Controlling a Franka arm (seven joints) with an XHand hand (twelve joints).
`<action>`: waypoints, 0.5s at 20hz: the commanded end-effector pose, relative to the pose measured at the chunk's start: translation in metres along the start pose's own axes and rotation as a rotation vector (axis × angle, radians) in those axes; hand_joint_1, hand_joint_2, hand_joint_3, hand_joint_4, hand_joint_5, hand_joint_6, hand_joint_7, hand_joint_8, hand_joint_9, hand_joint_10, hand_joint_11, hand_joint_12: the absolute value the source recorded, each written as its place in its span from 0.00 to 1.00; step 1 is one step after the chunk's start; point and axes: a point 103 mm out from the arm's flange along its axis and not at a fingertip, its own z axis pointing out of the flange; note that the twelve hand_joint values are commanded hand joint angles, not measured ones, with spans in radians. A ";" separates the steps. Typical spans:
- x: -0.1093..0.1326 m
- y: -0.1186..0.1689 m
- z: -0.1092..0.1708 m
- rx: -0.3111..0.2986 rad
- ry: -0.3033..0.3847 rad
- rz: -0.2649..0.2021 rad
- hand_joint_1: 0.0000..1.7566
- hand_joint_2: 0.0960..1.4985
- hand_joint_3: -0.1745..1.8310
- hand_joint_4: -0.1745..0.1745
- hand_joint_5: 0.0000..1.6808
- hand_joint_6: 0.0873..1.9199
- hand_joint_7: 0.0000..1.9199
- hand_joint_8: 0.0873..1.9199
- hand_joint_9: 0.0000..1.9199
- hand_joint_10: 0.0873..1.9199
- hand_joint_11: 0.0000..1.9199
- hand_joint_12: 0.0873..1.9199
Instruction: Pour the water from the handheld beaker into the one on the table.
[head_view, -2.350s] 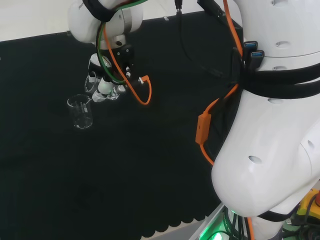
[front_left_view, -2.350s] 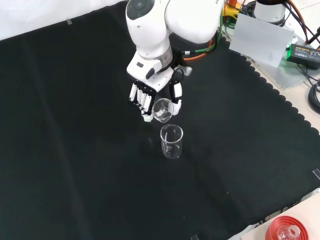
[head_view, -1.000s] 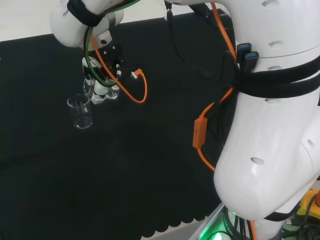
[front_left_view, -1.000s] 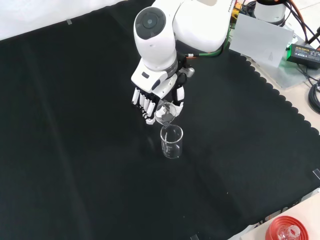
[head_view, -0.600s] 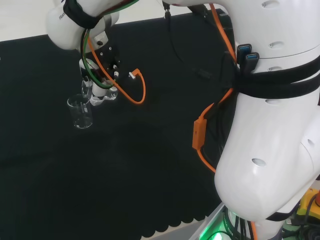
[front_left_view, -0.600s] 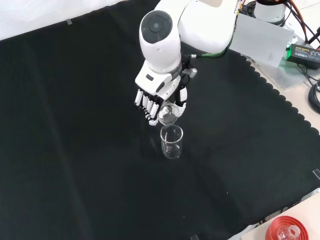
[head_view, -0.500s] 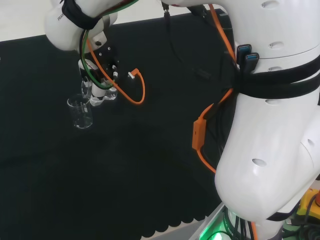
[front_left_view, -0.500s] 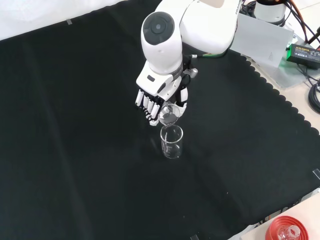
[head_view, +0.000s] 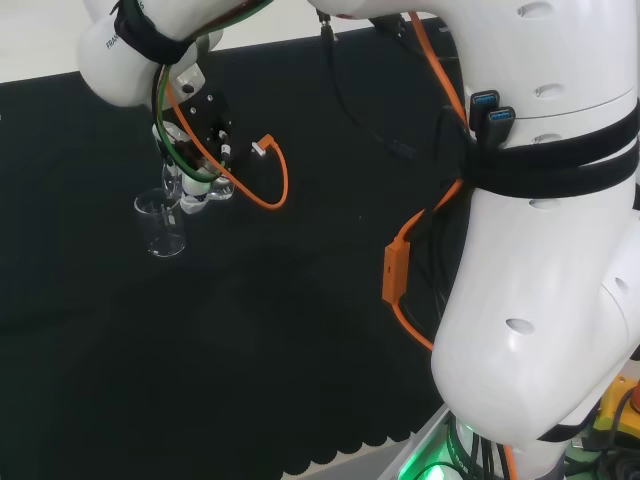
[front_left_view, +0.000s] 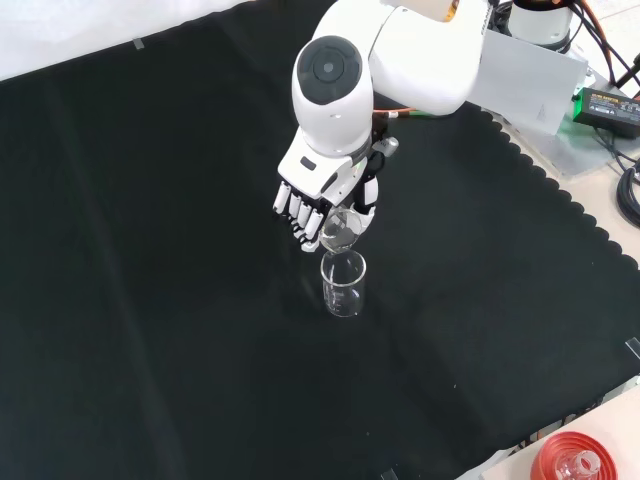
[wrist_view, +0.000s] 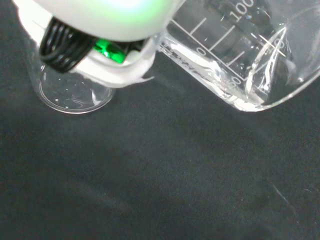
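From the wrist camera I see the held beaker (wrist_view: 240, 55) close up, tipped well over, with white graduation lines printed on its wall; I leave the figures beside them unread. A little water lies pooled against its lower wall near the base. Past it the round rim of the second beaker (wrist_view: 72, 95) stands on the black cloth (wrist_view: 165, 190).

In the front view the standing beaker (front_left_view: 343, 284) sits upright on the surface (front_left_view: 150, 300), also with faint white markings on its side that I cannot make out. Just above it the hand (front_left_view: 318, 205) has its fingers curled round the tilted beaker (front_left_view: 339, 229), whose mouth points down over the open top of the standing one. I cannot tell whether a stream is falling between them.

In the head view the standing beaker (head_view: 161, 224) is at the left, with the hand (head_view: 196, 182) just to its right and a little higher, an orange cable (head_view: 268, 172) looping off the wrist.

Compared with 2.4 seconds ago, the arm's wrist link has swung over further and the held beaker has tipped more steeply, its lip coming closer above the standing beaker. The standing beaker has stayed where it was
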 end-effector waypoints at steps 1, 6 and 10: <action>-0.001 0.000 -0.003 0.005 -0.017 0.003 0.67 0.40 0.38 0.59 0.83 0.17 0.75 0.03 0.65 0.11 0.42 0.56; 0.001 -0.001 -0.009 0.003 -0.026 0.002 0.67 0.40 0.38 0.60 0.83 0.18 0.75 0.03 0.65 0.11 0.42 0.56; 0.004 -0.001 -0.012 0.005 -0.043 0.001 0.67 0.40 0.38 0.60 0.83 0.18 0.75 0.03 0.65 0.10 0.42 0.56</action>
